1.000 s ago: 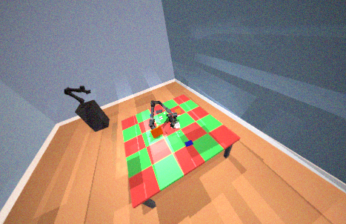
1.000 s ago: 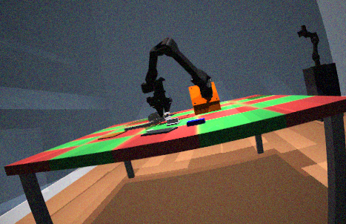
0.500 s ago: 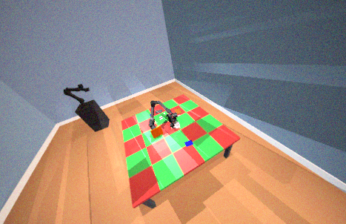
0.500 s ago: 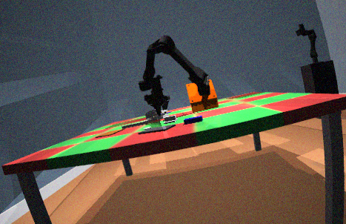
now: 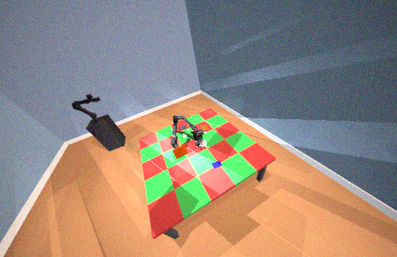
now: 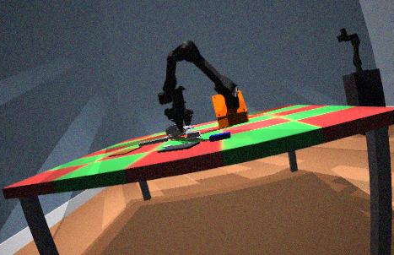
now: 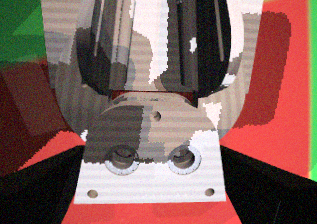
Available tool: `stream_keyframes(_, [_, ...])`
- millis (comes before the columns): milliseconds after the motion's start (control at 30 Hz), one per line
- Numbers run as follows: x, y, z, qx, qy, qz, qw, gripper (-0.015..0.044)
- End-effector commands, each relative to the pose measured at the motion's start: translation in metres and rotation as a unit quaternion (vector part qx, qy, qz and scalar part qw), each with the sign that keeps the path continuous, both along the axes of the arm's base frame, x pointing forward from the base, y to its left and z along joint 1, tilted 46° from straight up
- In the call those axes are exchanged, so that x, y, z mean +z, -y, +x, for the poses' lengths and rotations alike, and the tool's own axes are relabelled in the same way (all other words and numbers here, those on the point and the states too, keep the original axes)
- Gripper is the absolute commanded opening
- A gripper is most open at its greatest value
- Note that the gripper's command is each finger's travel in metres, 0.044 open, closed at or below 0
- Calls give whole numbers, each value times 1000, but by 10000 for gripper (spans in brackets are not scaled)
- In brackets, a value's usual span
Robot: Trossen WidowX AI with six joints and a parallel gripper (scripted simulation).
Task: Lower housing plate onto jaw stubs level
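The pale housing plate [image 7: 152, 185] has two large round holes and several small ones. My gripper [image 7: 151, 152] [image 6: 180, 130] [image 5: 201, 141] is shut on it, with one black finger at each side edge. The plate overlaps the near end of the jaw assembly. The left jaw [image 7: 121, 50] and right jaw [image 7: 190, 50] run side by side away from it. Something round shows inside the left large hole [image 7: 123, 154] and the right large hole [image 7: 183, 156]. The wrist view does not show whether the plate is fully down; the top and exterior views are too small to tell.
A blue block [image 5: 217, 164] [image 6: 220, 136] lies on the checkered table [image 5: 165, 219] [image 6: 267, 149]. An orange block [image 5: 180, 151] [image 6: 220, 105] stands by the arm's base. A flat grey piece [image 6: 179, 147] lies near the gripper. A second arm [image 5: 84, 110] [image 6: 357, 51] stands away from the table.
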State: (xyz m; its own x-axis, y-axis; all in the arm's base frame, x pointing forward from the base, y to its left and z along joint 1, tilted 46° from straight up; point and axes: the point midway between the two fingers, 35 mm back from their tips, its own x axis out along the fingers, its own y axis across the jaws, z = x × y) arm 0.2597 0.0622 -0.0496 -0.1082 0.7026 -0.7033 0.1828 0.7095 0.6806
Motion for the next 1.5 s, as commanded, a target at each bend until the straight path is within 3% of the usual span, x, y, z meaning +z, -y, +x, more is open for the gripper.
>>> stream_keyframes(0, [-1, -1, -1, -2, -3, 2, 1000, 351])
stream_keyframes(1467, [-7, -8, -2, -2, -3, 2, 1000, 351])
